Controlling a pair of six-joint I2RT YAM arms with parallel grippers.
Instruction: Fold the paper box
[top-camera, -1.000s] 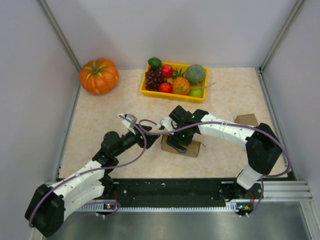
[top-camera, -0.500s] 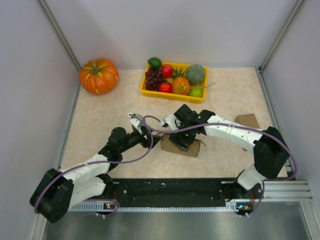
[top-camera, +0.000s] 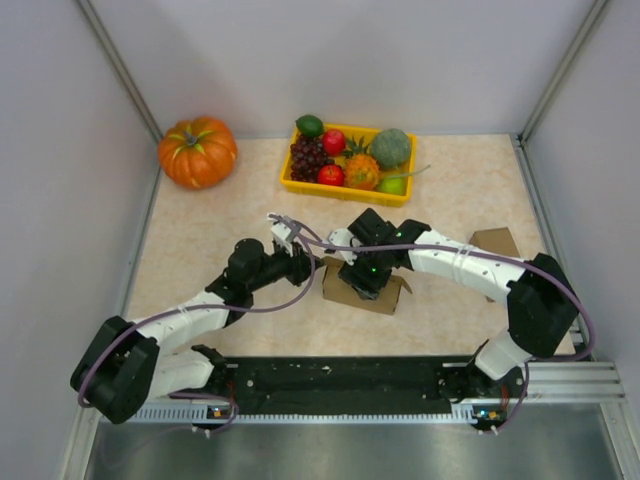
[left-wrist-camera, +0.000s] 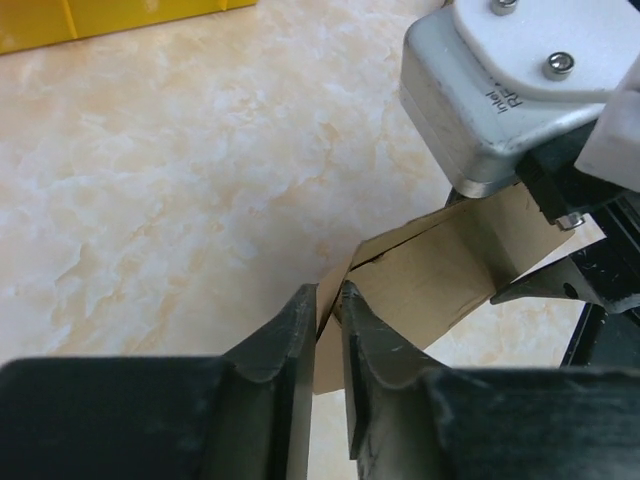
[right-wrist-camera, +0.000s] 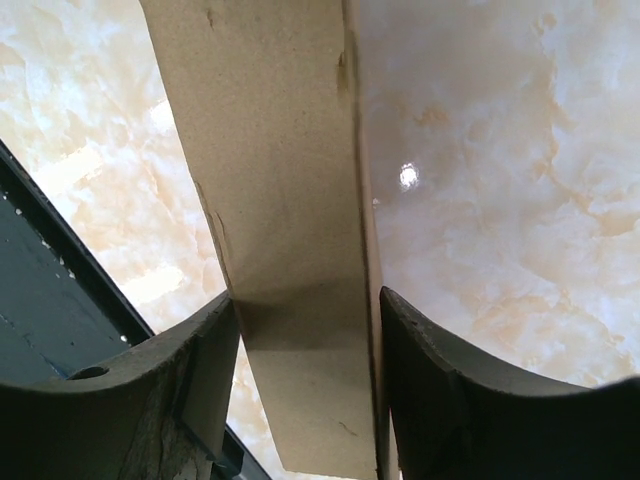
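- Finding the paper box (top-camera: 388, 294) near the middle of the table (top-camera: 200, 230), a little right of centre and well to the near side of the yellow fruit basket (top-camera: 288, 178).
- Pinching the box's left flap with the left gripper (left-wrist-camera: 328, 298): fingers (left-wrist-camera: 285, 335) standing narrow, catching the flap's thin edge in the slit between them.
- Straddling a card panel of the box from above with the right gripper (right-wrist-camera: 305, 300): fingers (right-wrist-camera: 440, 390) standing fairly wide, touching the panel's two long edges, card filling the gap.
- Working just beside each other, the left gripper at the box's left end, the right one over its middle.
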